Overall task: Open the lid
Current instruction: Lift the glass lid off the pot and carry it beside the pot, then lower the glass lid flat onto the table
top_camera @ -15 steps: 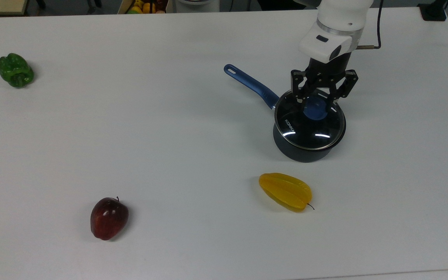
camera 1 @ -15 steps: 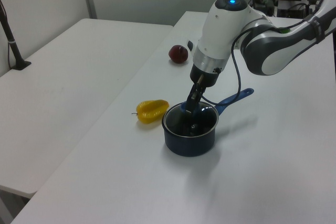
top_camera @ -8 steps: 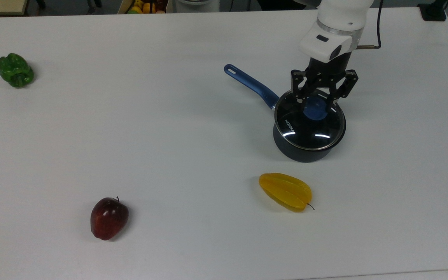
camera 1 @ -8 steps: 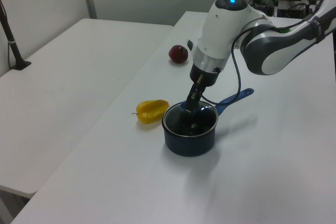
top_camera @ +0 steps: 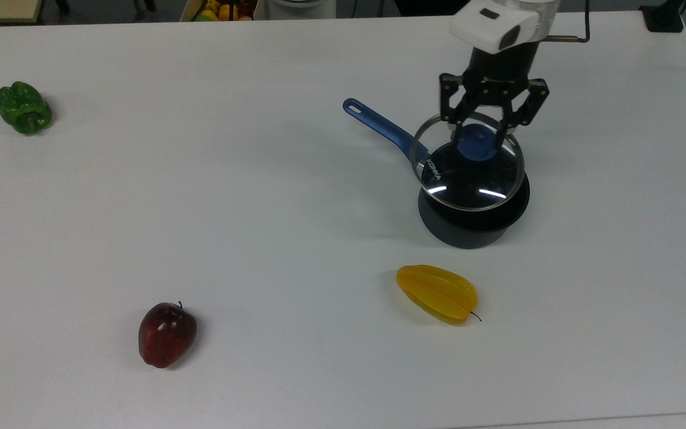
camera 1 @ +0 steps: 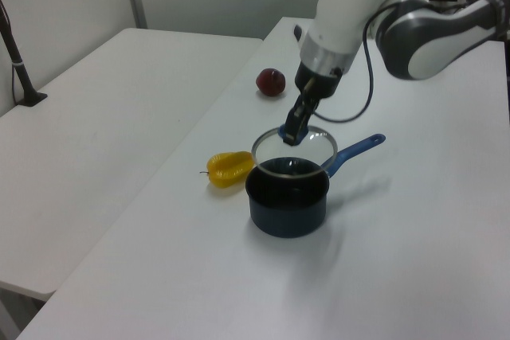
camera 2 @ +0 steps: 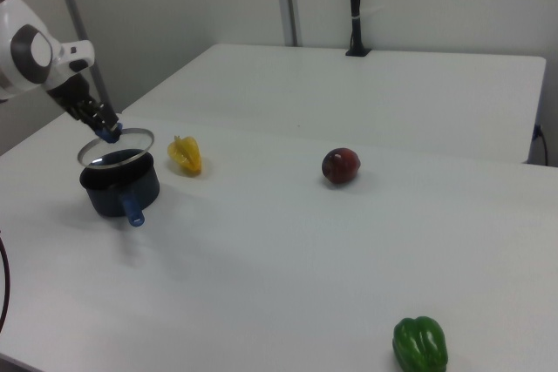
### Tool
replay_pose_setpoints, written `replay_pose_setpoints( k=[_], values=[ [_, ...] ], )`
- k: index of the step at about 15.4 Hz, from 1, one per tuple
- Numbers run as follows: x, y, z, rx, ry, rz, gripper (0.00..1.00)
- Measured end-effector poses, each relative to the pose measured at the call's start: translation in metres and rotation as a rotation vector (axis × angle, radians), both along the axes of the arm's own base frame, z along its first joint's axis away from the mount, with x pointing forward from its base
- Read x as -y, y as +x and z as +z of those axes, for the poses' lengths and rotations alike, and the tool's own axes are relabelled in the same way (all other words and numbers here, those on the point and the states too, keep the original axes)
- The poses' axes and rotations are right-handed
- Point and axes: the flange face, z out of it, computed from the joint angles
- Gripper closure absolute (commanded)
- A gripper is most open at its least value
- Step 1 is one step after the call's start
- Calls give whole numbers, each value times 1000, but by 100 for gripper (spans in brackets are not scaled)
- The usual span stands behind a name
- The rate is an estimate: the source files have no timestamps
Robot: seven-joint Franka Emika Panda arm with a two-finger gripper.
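Near the front edge of the worktop sit an apple and a yellow starfruit. Farther back, my claw pinches the lid by its blue knob, just above the saucepan.

Lid: glossy glass, metal rim; table matt.

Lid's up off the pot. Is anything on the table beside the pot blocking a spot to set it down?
Nothing visible does. The gripper holds the lid by its knob above the saucepan. The nearest item, the starfruit, lies apart toward the top view's bottom edge; bare table flanks the saucepan.
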Motion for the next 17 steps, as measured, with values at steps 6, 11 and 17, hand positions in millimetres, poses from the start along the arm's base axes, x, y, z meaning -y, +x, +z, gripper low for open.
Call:
replay_pose_setpoints(
  k=[6,11,17],
  values=[
    [113,23,28,5,1,-190,55],
    [226,31,10,-25,-22,-336,56],
    [308,29,-55,29,1,-334,55]
  ],
)
